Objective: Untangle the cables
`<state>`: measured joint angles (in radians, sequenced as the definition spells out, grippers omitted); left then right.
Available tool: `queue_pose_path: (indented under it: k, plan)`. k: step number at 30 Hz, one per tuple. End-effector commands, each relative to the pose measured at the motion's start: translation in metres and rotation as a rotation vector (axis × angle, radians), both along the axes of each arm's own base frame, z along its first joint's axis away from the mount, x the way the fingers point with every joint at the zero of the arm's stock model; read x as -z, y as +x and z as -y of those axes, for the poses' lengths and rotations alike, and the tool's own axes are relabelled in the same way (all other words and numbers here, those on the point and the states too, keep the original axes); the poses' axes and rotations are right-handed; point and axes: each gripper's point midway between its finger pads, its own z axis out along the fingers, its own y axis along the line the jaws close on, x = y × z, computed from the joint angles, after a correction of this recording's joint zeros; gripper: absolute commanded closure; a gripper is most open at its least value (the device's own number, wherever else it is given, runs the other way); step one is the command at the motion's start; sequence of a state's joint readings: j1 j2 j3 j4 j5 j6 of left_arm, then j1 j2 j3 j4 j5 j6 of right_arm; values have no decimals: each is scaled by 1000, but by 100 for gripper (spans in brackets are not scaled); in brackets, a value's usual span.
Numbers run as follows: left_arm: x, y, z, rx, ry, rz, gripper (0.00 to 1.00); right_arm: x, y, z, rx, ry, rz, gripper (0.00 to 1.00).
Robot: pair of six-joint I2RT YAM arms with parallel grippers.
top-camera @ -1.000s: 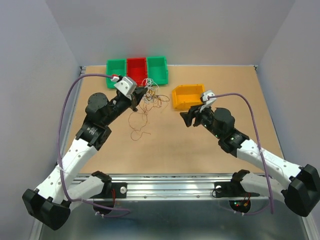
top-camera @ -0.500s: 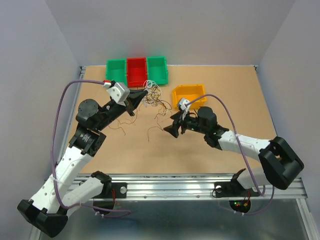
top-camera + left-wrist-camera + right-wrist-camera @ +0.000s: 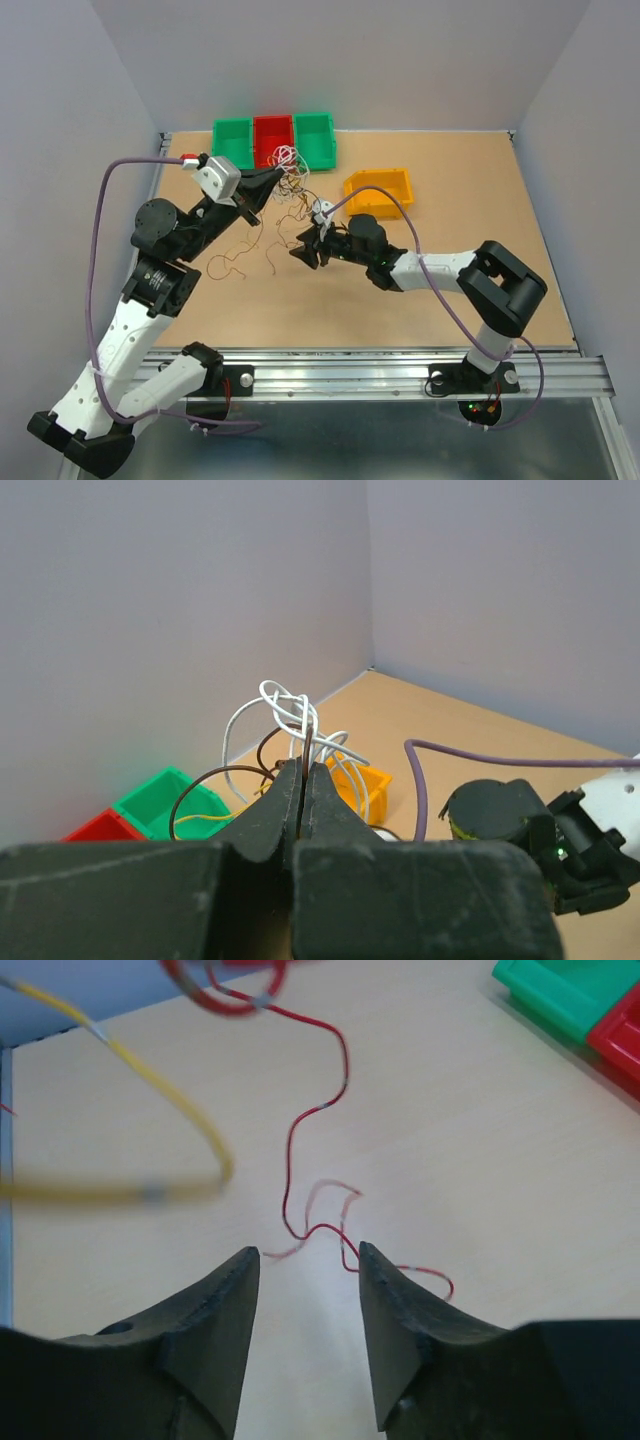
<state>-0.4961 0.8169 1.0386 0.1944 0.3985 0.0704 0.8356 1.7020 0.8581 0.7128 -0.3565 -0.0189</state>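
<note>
Top external view: the cables [image 3: 290, 185] are seen as a tangle lifted off the table [image 3: 450, 250], just in front of the green and red bins [image 3: 268, 135], with loose ends trailing down to the board.
Left gripper [image 3: 278, 175]: its fingers are pressed together on the cables; in the left wrist view [image 3: 303, 770], white loops [image 3: 290, 708] and a brown strand rise from the pinch.
Right gripper [image 3: 300, 252]: it is held low over the table with its jaws spread [image 3: 305, 1255], and nothing is gripped.
Red strand [image 3: 345, 1060]: it is seen running down to the table just ahead of the spread fingers.
Yellow strand [image 3: 165, 1095]: it is blurred, close to the lens.
Yellow bin [image 3: 380, 190]: it is set right of the tangle.
</note>
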Motion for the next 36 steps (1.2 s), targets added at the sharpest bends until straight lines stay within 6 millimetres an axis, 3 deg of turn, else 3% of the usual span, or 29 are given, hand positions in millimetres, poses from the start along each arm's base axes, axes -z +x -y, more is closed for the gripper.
queue_pose_path:
  k: [1, 5, 10, 12, 19, 22, 25, 33, 35, 36]
  plan:
    - [-55, -18, -24, -74, -81, 122, 100, -40, 38, -9, 171, 97, 111, 53]
    - [-73, -24, -47, -163, -145, 141, 100, -38, 43, -4, 213, 102, 120, 52]
    - [-85, -40, -50, -135, -163, 157, 100, -46, 31, -3, 165, 164, 157, 26]
    - [-88, -42, -48, -123, -162, 158, 100, -60, 21, -2, 122, 237, 201, 25]
    - [-85, -44, -45, -98, -161, 143, 100, -72, -6, -5, 7, 361, 230, 22]
    - [-83, -45, -41, -78, -156, 132, 100, -75, -8, -8, -14, 384, 224, 27]
    - [-78, -40, -38, -75, -145, 119, 100, -79, -10, -10, -19, 403, 227, 48]
    - [-75, -37, -36, -75, -144, 107, 100, -78, -13, -15, -46, 403, 223, 48]
    - [-75, -36, -35, -72, -142, 105, 100, -80, -14, -17, -48, 407, 224, 66]
    - [-73, -34, -36, -80, -142, 99, 100, -80, -14, -17, -46, 406, 220, 83]
